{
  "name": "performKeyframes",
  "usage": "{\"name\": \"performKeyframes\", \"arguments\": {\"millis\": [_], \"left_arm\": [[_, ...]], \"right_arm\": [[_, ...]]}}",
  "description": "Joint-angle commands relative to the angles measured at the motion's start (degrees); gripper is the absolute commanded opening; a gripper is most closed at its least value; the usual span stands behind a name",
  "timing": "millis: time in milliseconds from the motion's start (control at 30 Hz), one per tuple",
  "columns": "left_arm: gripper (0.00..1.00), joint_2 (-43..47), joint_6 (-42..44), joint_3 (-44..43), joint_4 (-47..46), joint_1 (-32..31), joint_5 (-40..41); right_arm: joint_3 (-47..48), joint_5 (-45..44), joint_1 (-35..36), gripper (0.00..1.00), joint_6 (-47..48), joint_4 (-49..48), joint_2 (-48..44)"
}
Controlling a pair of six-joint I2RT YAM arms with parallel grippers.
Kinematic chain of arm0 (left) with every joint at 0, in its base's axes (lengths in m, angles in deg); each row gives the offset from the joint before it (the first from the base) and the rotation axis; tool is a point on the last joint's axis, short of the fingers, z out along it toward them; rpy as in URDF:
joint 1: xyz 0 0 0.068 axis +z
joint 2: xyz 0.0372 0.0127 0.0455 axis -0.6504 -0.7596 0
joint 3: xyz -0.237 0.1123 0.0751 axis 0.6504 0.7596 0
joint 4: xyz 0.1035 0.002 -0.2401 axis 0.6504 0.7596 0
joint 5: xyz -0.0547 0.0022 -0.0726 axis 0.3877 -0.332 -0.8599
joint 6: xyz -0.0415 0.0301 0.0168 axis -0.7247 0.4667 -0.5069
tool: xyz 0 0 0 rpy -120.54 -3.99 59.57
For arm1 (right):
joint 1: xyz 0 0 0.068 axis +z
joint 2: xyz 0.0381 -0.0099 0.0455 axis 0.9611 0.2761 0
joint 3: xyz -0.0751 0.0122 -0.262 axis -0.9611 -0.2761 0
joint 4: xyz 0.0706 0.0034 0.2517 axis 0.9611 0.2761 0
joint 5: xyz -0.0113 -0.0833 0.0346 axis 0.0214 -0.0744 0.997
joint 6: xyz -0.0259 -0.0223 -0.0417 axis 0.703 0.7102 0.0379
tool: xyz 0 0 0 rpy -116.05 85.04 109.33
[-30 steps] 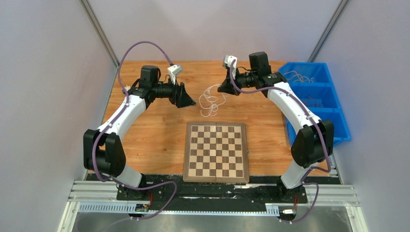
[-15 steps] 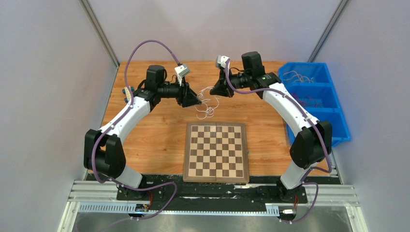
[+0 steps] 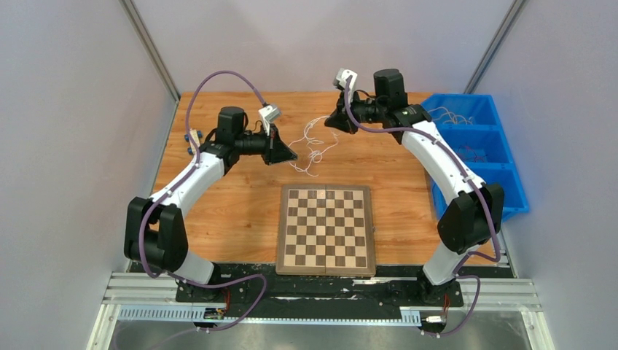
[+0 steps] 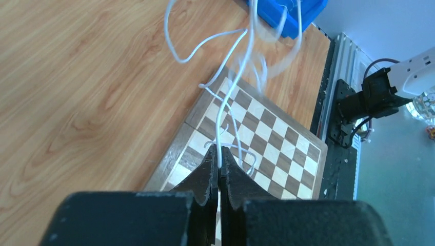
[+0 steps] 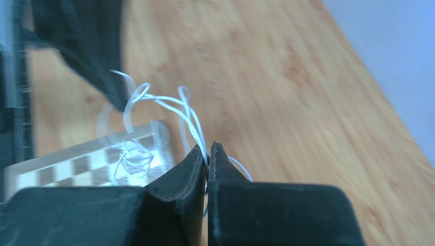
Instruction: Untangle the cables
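The wooden table [image 3: 218, 197] filled the enclosure, with 2 grey walls closing in its sides. At its right edge stood a blue bin [image 3: 514, 200] of 3 compartments; thin loose wires [image 3: 443, 114] lay in the far one. A folding chessboard [image 3: 326, 229] lay flat at the near middle of the table, between the 2 arm bases and just short of the work. Both arms reached inward over the far half, their claws facing each other above the wood beyond the board. The left gripper [image 3: 290, 155] had its jaws pressed together on a white strand, seen from its wrist camera rising straight from the fingertips [image 4: 211, 163]. The right gripper [image 3: 329, 122] likewise pinched white strands between closed tips. The cables [image 3: 312, 142] hung between the 2 claws, a loose white tangle of loops, its lowest loop near the chessboard's far edge. Motion blurred some strands in both wrist views.
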Motion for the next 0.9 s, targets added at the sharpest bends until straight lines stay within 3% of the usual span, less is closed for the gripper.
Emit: {"name": "performKeyframes", "arguments": {"millis": [0,200,300,367,533,567,667,700,767,867], "left_arm": [[0.0,7.44,-1.1,2.61,2.04,4.51,-1.93],[0.0,14.06,1.1,3.45,8.01,10.13,-3.58],[0.0,16.23,1.58,1.23,10.77,12.68,-4.84],[0.0,17.15,1.02,-0.82,11.46,14.21,-5.4],[0.0,18.13,2.7,-8.79,14.64,15.36,-5.68],[0.0,18.05,1.37,-10.11,14.46,15.33,-5.92],[0.0,17.32,-4.19,-14.49,10.59,15.29,-6.29],[0.0,16.68,-7.25,-15.07,9.74,15.29,-6.41],[0.0,15.84,-12.59,-16.03,6.61,15.16,-6.21],[0.0,14.85,-23.09,-15.7,-2.44,15.04,-5.47]], "right_arm": [[0.41,-15.39,-5.5,0.09,2.81,-4.47,-1.71],[0.97,-23.92,-13.99,0.14,4.6,-5.79,0.33],[0.52,-26.4,-16.62,0.1,6.95,-6.31,1.15],[-0.32,-27.51,-18.36,0.01,8.49,-6.95,1.68],[-2.03,-24.27,-21.66,0.0,8.96,-6.86,2.26],[-2.05,-18.39,-21.84,0.07,8.96,-5.28,1.8],[-2.54,3.89,-20.67,0.53,4.69,-3.97,-0.52],[-2.44,7.2,-18.75,0.64,2.34,-4.18,-1.16],[-1.57,11.4,-13.79,0.74,-2.1,-5.19,-2.24],[-3.57,13.11,-4.56,0.8,-9.46,-12.87,-5.08]]}}
